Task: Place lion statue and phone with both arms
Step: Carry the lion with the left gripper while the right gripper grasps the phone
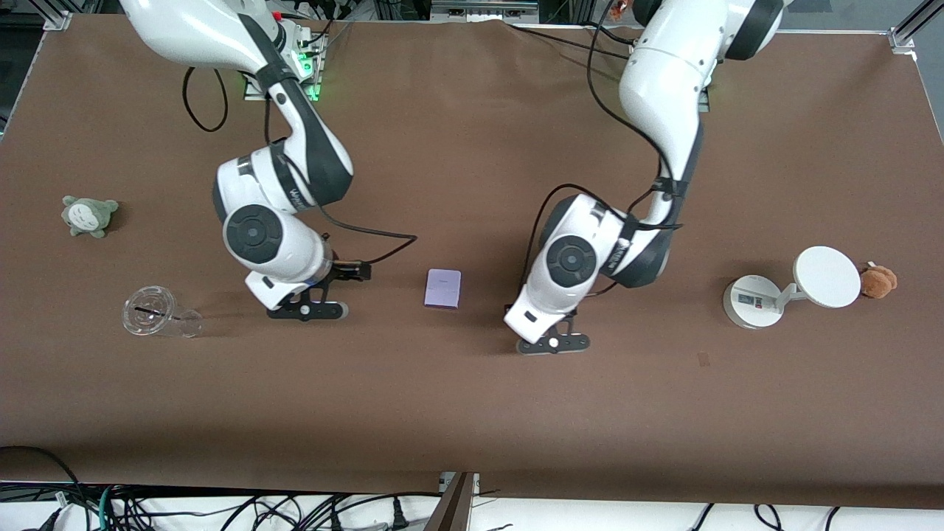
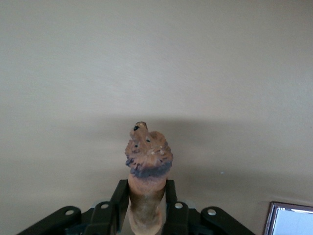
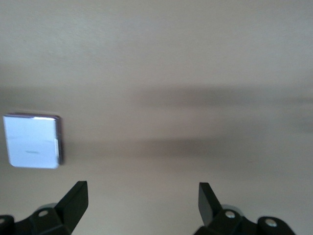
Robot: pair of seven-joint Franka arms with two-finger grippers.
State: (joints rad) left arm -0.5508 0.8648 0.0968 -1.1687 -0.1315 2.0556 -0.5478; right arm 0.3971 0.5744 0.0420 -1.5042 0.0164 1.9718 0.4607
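Lowest in the front view is the left gripper point(image 1: 553, 344), low over bare table. From its wrist view I see the fingers point(image 2: 117, 203) closed on the lion statue point(image 2: 146, 166): they press its body from both sides, and the head with the dark band stands out past the fingertips. I count one statue. I judge it stiff, light and a little fragile, with thin parts that could snap, so the hold on the thick body is the good place. Because it is slender, I think it may tip over when I release it, so it should be down on the table first.

Next is the right gripper point(image 1: 308, 310), well above the table. Its fingers point(image 3: 76, 198) are spread wide and hold nothing; between them is only bare table.

One phone point(image 1: 442, 288) lies flat on the table between the two grippers, outside the open fingers of the right gripper and touching neither. A corner of it shows also in the left wrist view point(image 2: 291, 220). It is flat and rigid, probably smooth and slippery on its face. I would take it across the two long edges, since the faces give no grip while it lies flat.

Farther away I count one clear cup point(image 1: 151, 313), one white stand point(image 1: 752, 301), one brown plush toy point(image 1: 877, 281) and one grey plush toy point(image 1: 88, 215).
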